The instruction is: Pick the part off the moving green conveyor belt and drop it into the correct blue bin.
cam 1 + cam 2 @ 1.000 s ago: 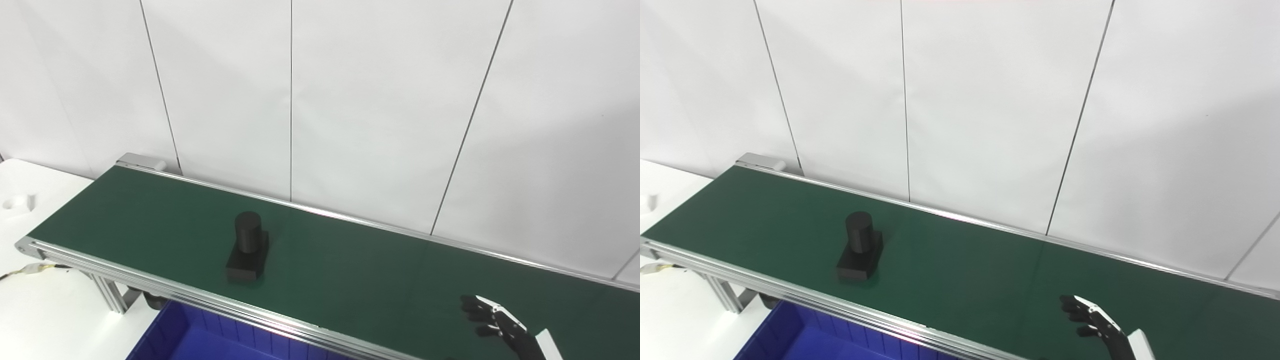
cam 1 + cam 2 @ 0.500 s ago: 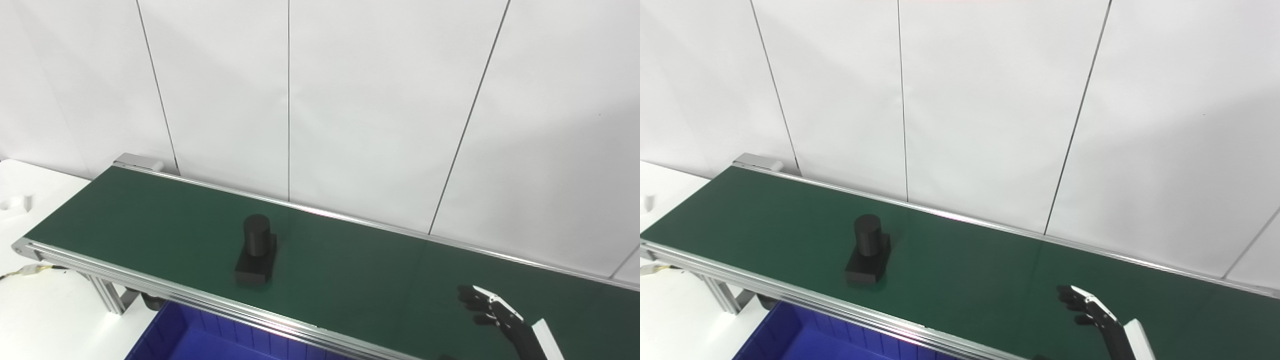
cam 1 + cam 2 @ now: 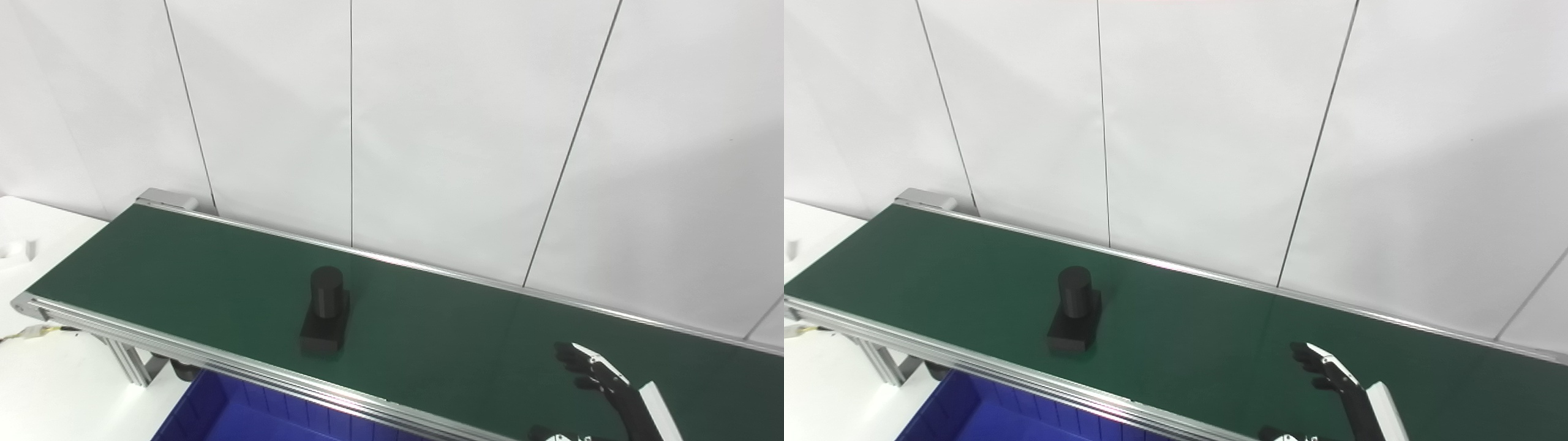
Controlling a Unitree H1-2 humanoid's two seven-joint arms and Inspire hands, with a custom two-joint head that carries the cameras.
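On the green conveyor belt, toward its left half, I see the part: a black piece made of a flat rectangular base with an upright cylinder standing on the far end of it. It sits nearer the belt's front aluminium rail than its back edge, resting flat on the belt with nothing touching it.

Down at the bottom right of my view, my right hand reaches in over the belt, well apart from the part and to its right. Its dark fingers are spread and extended toward the left, holding nothing; the hand is released and hovers above the green surface. The white forearm casing shows just behind it at the frame's lower edge.

I can't make out my left hand for certain in either eye. A small pale and black bit peeks in at the bottom edge near the right arm, but I cannot tell what it is.

Below the front rail, at the bottom left, a blue bin sits with its ribbed inner wall showing. White wall panels stand behind the belt, and a white table runs under the belt's left end.
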